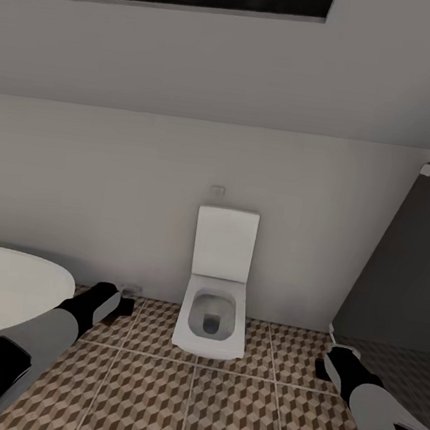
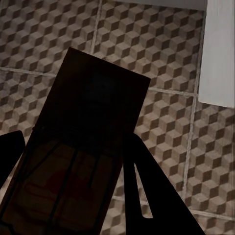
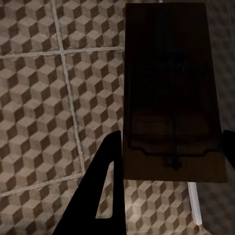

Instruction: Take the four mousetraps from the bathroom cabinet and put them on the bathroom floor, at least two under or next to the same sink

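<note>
Both grippers pinch mousetraps: left gripper (image 2: 73, 191) grips a dark wire-strung board (image 2: 90, 147), right gripper (image 3: 169, 161) another (image 3: 171, 93), above cube-patterned floor (image 1: 219, 404). White toilet (image 1: 216, 296) centre, bathtub (image 1: 4, 290) lower left.

Dead ahead at twelve o'clock a toilet (image 1: 213, 312) stands on the tiled floor (image 1: 219, 404), backed against the wall (image 1: 144, 193). The bathtub (image 1: 4, 290) sits at nine o'clock. My left gripper (image 1: 122, 300) holds one mousetrap (image 2: 93, 147) above the tiles; my right gripper (image 1: 323, 367), at three o'clock, holds another mousetrap (image 3: 171, 93).
</note>
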